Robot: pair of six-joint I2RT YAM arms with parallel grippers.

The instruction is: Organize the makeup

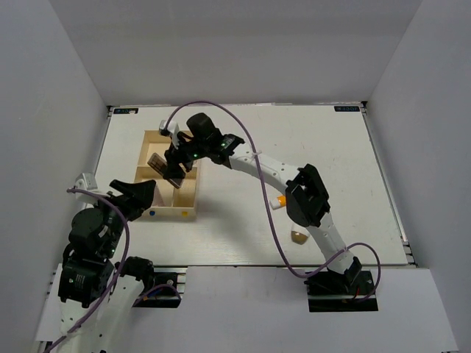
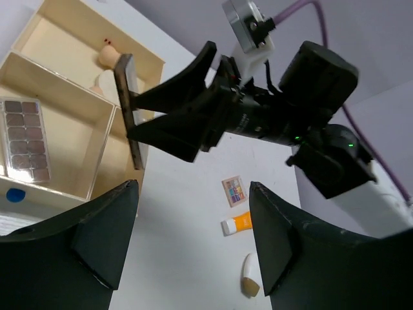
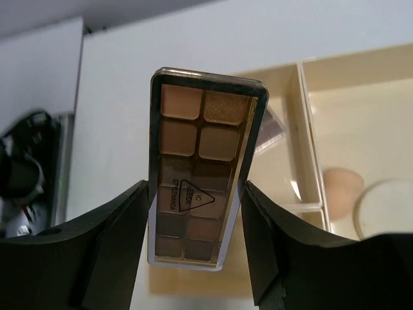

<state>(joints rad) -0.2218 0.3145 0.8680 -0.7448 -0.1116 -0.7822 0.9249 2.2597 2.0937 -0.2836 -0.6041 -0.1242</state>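
My right gripper [image 1: 174, 165] is shut on a brown rectangular palette [image 3: 200, 168] and holds it tilted over the pale wooden divided box [image 1: 145, 147]. The left wrist view shows this palette edge-on [image 2: 127, 106]. A second brown palette [image 2: 26, 141] lies in a box compartment. A peach sponge [image 3: 342, 184] and a round cream puff [image 3: 387, 210] sit in the far compartment. The multicolour palette [image 2: 234, 191], the orange white-capped tube [image 2: 236, 223] and the white-tan egg shape [image 2: 250, 274] lie on the table right of the box. My left gripper [image 2: 193, 186] is open and empty, near the box's front left.
A small blue round thing [image 2: 15, 194] sits at the box's near edge. The right arm [image 1: 302, 195] stretches across the table's middle, over the tube [image 1: 280, 200]. The egg shape [image 1: 299, 237] lies near the front edge. White walls enclose the table.
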